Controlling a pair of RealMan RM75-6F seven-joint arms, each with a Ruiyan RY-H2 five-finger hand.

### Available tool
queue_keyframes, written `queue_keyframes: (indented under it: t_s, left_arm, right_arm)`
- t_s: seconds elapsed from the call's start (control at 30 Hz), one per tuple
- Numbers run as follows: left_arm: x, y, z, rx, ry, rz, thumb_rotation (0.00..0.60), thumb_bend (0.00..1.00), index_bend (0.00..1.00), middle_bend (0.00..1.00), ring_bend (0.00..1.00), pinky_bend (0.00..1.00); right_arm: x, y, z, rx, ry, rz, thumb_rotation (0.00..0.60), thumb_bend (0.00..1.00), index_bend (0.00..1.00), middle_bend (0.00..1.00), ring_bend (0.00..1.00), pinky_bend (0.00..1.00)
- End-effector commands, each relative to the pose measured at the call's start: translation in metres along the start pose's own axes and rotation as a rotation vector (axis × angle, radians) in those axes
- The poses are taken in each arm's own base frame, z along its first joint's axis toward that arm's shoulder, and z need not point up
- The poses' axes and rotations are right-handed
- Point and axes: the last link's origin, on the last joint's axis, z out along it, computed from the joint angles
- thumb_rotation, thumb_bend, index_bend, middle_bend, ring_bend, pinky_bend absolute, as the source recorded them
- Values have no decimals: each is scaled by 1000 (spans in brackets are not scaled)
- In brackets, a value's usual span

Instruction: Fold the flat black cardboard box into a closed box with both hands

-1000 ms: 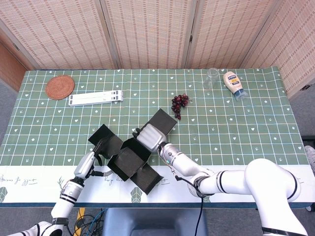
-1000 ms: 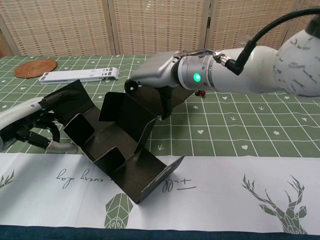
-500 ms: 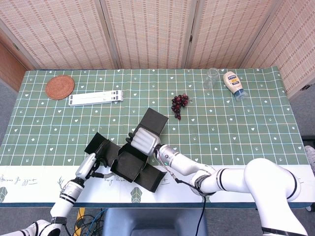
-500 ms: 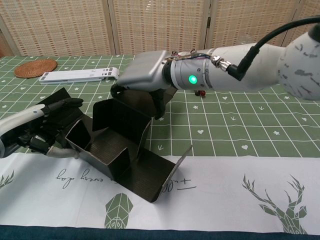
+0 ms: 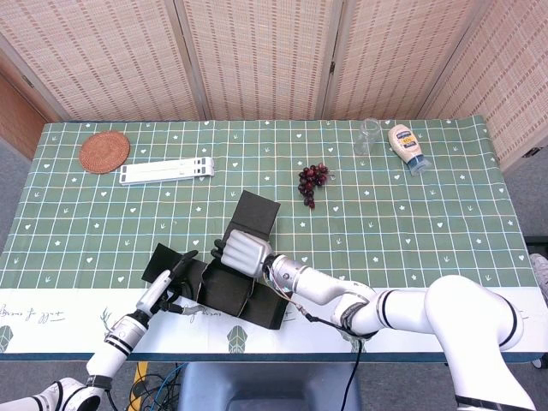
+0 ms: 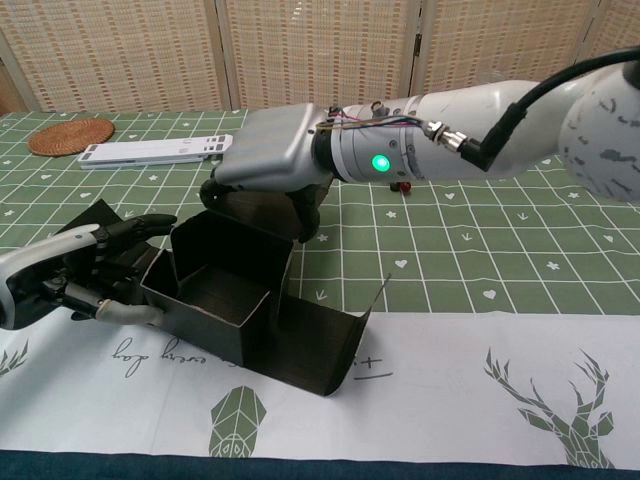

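The black cardboard box (image 5: 224,289) (image 6: 222,288) stands half-formed near the table's front edge, its side walls raised into an open tray. Its lid flap (image 5: 255,212) rises at the back. A front flap (image 6: 322,346) lies out over the white border with its end turned up. My left hand (image 5: 168,286) (image 6: 88,278) holds the box's left side, dark fingers along the outer flap and thumb low against the wall. My right hand (image 5: 243,252) (image 6: 268,160) reaches over the back wall, fingers curled down on it where the lid begins.
At the back left lie a woven coaster (image 5: 104,151) and a white folding stand (image 5: 166,171). Dark grapes (image 5: 312,180) sit behind the box. A glass (image 5: 368,135) and a mayonnaise bottle (image 5: 406,145) are at the far right. The table's front edge is right beside the box.
Both hands have turned the box a little. Its walls have risen from a splayed, tilted shape into an upright tray, and the lid flap stands steeper.
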Motion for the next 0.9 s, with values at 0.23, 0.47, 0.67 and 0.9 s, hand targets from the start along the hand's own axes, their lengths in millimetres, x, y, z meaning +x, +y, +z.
queue_keyframes:
  t_s: [0.23,0.47,0.67,0.9]
  left_arm:
    - [0,-1,2,12,-47,-60,600,142,0,0,573,916]
    - [-1,-1,3,20,-59,-114,600,142,0,0,577,916]
    - [-3,-1,3,21,-66,-133,600,142,0,0,585,916]
    - [-6,-2,3,25,-77,-157,600,142,48,4,595,916]
  right_arm:
    - [-2,0,2,36,28,-46,600,316,320,378,777,1000]
    - [-2,-1,3,61,50,-77,600,316,320,380,778,1000]
    - [-2,-2,4,68,69,-86,600,316,320,380,778,1000]
    - [0,-3,7,71,92,-99,600,316,320,380,777,1000]
